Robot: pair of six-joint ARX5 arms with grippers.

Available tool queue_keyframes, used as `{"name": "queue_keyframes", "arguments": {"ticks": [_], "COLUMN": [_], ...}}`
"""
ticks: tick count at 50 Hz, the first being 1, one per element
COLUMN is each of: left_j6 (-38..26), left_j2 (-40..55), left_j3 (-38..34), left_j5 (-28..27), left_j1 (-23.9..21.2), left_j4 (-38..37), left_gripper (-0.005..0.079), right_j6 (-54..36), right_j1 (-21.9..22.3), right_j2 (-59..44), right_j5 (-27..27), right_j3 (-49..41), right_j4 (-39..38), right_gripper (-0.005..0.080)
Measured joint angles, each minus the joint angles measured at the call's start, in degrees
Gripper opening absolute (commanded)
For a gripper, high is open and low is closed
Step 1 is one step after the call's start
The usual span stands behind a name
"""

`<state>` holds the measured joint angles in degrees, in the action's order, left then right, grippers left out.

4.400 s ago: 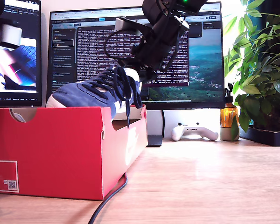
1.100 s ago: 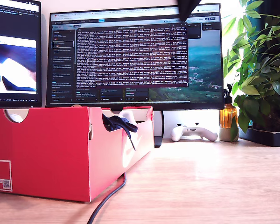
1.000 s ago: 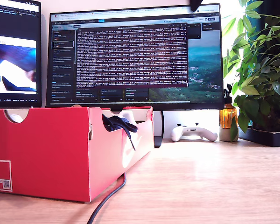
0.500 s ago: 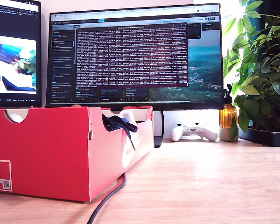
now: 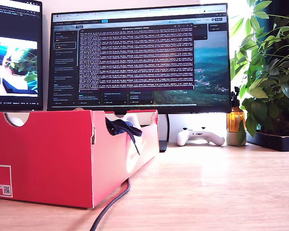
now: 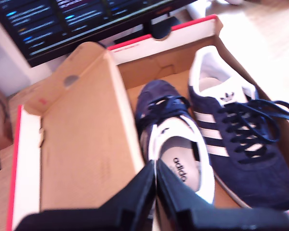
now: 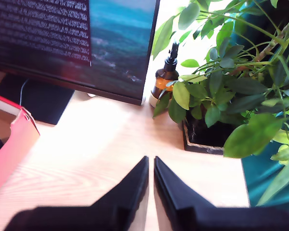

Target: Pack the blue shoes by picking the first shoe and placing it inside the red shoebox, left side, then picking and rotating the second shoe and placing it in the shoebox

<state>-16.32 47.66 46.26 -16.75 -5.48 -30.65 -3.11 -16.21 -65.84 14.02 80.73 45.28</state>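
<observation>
The red shoebox (image 5: 48, 159) stands on the desk at the exterior view's left, and dark laces (image 5: 123, 127) hang over its rim. In the first wrist view both blue shoes lie side by side inside the shoebox (image 6: 183, 36), heel to toe. One shoe (image 6: 168, 120) is under my first gripper (image 6: 155, 168), the other shoe (image 6: 236, 144) beside it. My first gripper hovers above the box, shut on nothing. My second gripper (image 7: 151, 163) is shut and empty over bare desk, with a corner of the shoebox (image 7: 12, 139) to one side. Neither arm shows in the exterior view.
A wide monitor (image 5: 139, 57) and a second screen (image 5: 14, 53) stand behind the box. A white game controller (image 5: 201, 135), an amber bottle (image 5: 236, 120) and a leafy plant (image 5: 269, 72) sit at the exterior view's right. A black cable (image 5: 111, 204) runs from the box's right side towards the camera.
Earlier an arm held a blue shoe above the box. That shoe now lies inside, only its laces over the rim. The arm has risen out of the exterior view.
</observation>
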Motion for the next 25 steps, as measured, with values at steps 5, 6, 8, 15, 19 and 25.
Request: {"name": "queue_keyframes", "arguments": {"ticks": [5, 6, 8, 15, 19, 25], "left_j6": [-0.07, 0.11, 0.2, 3.04, 5.86, 9.77], "left_j2": [-0.59, -0.81, -1.62, -6.49, -9.27, -10.95], "left_j3": [0.0, 0.0, 0.0, -1.51, -4.5, -9.86], "left_j5": [-3.26, -3.61, -4.04, -3.67, -1.03, -0.02], "left_j1": [3.85, 4.33, 5.09, 5.49, 5.46, 5.31], "left_j4": [0.2, 0.37, 1.09, 8.35, 12.61, 14.88], "left_gripper": [-0.0019, -0.0019, -0.0019, -0.0019, -0.0019, -0.0019], "right_j6": [-0.02, -0.04, -0.04, -0.17, -0.2, -0.7], "right_j1": [0.0, 0.0, 0.0, 0.0, 0.0, 0.57], "right_j2": [3.39, 4.04, 5.75, 12.2, 15.23, 17.73], "right_j5": [0.0, 0.0, 0.04, 2.25, 4.48, 5.9], "right_j3": [-7.39, -8.81, -12.39, -25.33, -31.5, -37.77], "right_j4": [-6.4, -7.54, -10.23, -20.57, -23.5, -25.33], "right_gripper": [-0.0001, -0.0001, -0.0001, -0.0001, -0.0001, -0.0001]}}
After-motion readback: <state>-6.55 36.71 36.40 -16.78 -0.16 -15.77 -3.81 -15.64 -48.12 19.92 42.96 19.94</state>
